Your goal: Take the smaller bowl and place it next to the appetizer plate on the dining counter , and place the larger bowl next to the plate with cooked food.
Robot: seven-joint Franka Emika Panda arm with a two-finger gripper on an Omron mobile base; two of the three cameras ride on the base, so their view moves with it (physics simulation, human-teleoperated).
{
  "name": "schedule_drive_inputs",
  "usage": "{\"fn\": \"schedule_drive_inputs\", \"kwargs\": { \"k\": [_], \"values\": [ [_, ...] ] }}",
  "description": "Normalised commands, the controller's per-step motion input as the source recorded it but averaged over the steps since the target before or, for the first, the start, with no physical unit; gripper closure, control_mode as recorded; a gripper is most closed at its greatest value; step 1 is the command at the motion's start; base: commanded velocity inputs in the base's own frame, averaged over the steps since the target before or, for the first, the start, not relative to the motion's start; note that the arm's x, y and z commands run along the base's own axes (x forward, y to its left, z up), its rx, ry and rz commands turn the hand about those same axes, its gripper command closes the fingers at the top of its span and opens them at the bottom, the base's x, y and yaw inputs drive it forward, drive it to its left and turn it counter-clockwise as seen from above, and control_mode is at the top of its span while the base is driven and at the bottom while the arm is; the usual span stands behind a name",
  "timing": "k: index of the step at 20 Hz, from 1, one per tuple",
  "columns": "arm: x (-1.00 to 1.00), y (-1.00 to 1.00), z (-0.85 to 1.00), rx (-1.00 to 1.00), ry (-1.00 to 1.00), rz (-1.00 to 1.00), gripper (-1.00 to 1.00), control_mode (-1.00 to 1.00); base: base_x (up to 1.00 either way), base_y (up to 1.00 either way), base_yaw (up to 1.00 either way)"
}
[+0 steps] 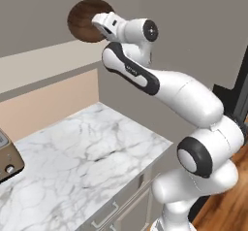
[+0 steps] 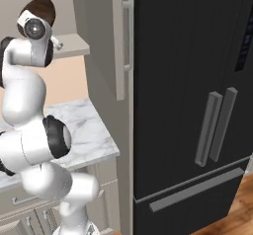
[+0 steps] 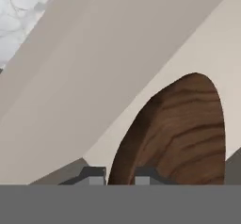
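The smaller bowl (image 1: 85, 17) is a dark brown wooden bowl, held up high and tipped on edge in front of the beige wall cabinet. My gripper (image 1: 100, 25) is shut on its rim. In the hand view the two fingertips (image 3: 95, 176) sit on either side of the bowl's (image 3: 181, 129) thin edge, and my gripper (image 3: 120, 177) pinches it. From the right base view the bowl (image 2: 43, 7) peeks out behind the raised hand. The larger bowl, the appetizer plate, the plate with cooked food and the dining counter are out of view.
A short marble worktop (image 1: 87, 147) lies below the arm, with a toaster (image 1: 7, 159) at its left edge and drawers under it. A tall black fridge (image 2: 192, 81) stands to the right of the worktop (image 2: 91, 130). A wood floor shows at the lower right.
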Motion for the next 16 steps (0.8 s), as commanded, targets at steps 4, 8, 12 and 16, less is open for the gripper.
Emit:
{"fn": "schedule_drive_inputs", "kwargs": {
  "k": [4, 8, 12, 16],
  "values": [
    [-1.00, -0.62, 0.17, 0.71, -0.39, 0.00, 1.00, -1.00, 0.00, 0.00, 0.00],
    [-1.00, -0.61, 0.14, 0.32, -0.11, -0.01, 1.00, -1.00, 0.00, 0.00, 0.00],
    [-1.00, -0.63, 0.07, 0.30, -0.10, 0.00, 1.00, -1.00, 0.00, 0.00, 0.00],
    [-1.00, -0.49, -0.02, 0.18, -0.07, -0.04, 1.00, -1.00, 0.00, 0.00, 0.00]
  ]
}}
